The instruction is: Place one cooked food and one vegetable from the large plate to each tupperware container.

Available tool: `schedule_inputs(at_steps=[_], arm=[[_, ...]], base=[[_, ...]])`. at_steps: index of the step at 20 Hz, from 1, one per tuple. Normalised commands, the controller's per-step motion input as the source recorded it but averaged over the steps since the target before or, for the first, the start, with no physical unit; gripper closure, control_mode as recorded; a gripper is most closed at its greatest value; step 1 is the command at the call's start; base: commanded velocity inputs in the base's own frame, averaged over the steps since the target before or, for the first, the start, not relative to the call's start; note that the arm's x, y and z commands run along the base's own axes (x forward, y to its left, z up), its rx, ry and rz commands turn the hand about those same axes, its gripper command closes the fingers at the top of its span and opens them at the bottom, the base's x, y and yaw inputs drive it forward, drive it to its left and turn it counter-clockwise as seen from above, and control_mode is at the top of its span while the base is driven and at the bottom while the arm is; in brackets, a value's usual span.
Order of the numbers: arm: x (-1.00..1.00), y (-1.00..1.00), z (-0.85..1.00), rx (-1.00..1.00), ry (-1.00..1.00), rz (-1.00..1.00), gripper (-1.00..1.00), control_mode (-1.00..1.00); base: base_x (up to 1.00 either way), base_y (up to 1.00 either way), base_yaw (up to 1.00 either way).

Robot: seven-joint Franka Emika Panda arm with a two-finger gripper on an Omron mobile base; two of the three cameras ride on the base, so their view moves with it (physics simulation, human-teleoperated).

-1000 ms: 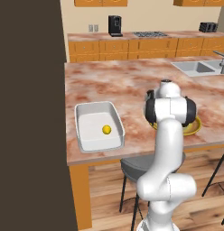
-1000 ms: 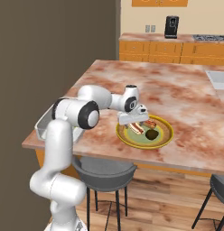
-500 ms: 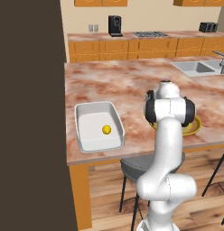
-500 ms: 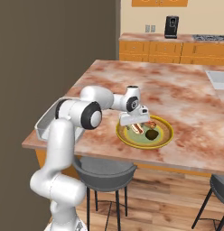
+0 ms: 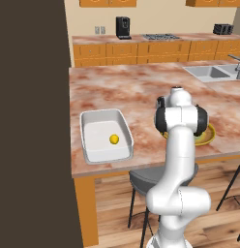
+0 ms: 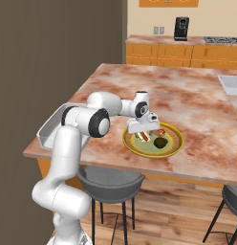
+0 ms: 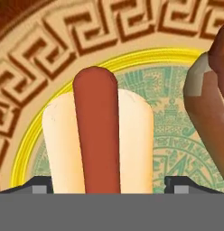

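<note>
We see our gripper point(image 6: 145, 130) low over the far-left part of the large plate point(image 6: 174, 147), which sits near the front edge of the marbled desk point(image 6: 187, 103). The jaws stand apart on either side of a hot dog point(image 7: 98, 140) lying on the plate; whether they touch the bun we cannot tell. A dark brown food item point(image 7: 208, 99) lies just beside the hot dog. Left of the plate, well apart from it, stands the white tub point(image 5: 105, 136) with a small yellow ball point(image 5: 114, 139) inside.
</note>
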Motion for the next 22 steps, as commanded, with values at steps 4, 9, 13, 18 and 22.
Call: schedule_inputs(at_steps=[4,9,13,18,22], arm=[[0.0,0.23,-0.01,0.0,0.0,0.02,1.0,-1.0],[-0.04,0.23,-0.02,0.0,0.01,0.01,1.0,-1.0],[-0.34,0.48,0.91,0.05,-0.08,0.0,1.0,-1.0],[-0.5,0.97,1.0,0.09,-0.12,-0.08,1.0,-1.0],[-0.94,1.0,0.86,0.03,-0.17,-0.21,1.0,-1.0]], base=[[0.0,0.0,0.0],[0.0,0.0,0.0],[0.0,0.0,0.0],[0.0,0.0,0.0],[0.0,0.0,0.0]])
